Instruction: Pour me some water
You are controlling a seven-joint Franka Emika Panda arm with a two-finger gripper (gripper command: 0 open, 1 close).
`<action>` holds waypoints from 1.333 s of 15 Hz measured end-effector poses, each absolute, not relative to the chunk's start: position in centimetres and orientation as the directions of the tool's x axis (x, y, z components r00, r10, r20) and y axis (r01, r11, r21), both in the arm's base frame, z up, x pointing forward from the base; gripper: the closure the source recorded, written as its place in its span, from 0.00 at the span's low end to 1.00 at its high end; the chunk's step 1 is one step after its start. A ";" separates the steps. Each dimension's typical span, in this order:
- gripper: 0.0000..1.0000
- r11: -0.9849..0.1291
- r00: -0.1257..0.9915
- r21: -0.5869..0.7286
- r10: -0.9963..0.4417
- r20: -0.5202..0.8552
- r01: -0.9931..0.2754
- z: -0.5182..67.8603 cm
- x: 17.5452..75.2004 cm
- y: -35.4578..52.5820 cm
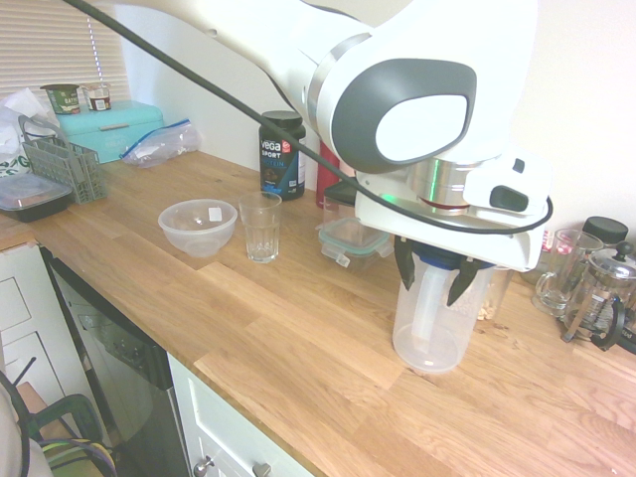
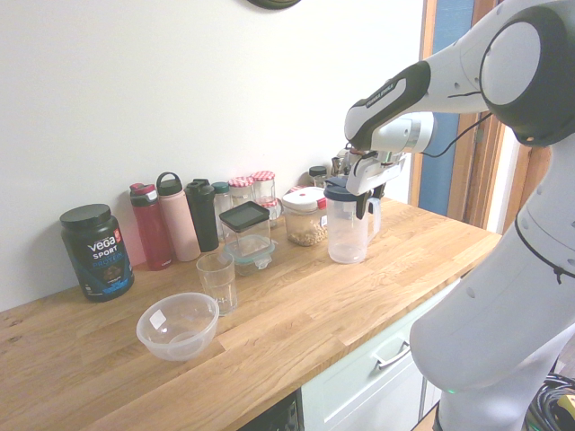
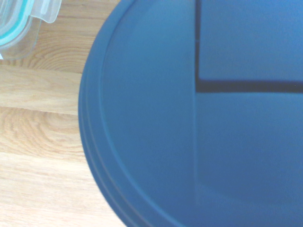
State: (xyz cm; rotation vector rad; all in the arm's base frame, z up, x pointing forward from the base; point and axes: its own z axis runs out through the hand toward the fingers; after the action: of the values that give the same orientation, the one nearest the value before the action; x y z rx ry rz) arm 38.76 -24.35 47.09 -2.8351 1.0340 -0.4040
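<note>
End effector (image 1: 437,276) sits directly above the upright water pitcher (image 1: 437,323) on the table (image 1: 298,338), fingers spread either side of its handle, gripping nothing. Drinking glass (image 1: 260,227) stands well apart.

The top of the jug (image 1: 437,323) is hidden by the arm. The blue lid (image 3: 199,118) is cut off by the wrist picture's edges.

Clear plastic jug (image 1: 434,323), matt blue lid (image 3: 199,118); wood counter (image 1: 298,338).
</note>
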 end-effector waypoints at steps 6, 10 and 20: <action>1.00 -0.754 0.724 -0.180 -0.657 0.212 -0.631 47.1 38.3 -25.0; 1.00 -0.751 0.718 -0.179 -0.661 0.219 -0.636 47.6 38.2 -25.6; 1.00 -0.962 0.932 0.030 -0.256 0.256 -0.272 62.1 37.1 -13.5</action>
State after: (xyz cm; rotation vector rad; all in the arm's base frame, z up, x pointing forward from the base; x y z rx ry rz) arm 37.08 -13.51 62.06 -3.1516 0.4309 -0.4036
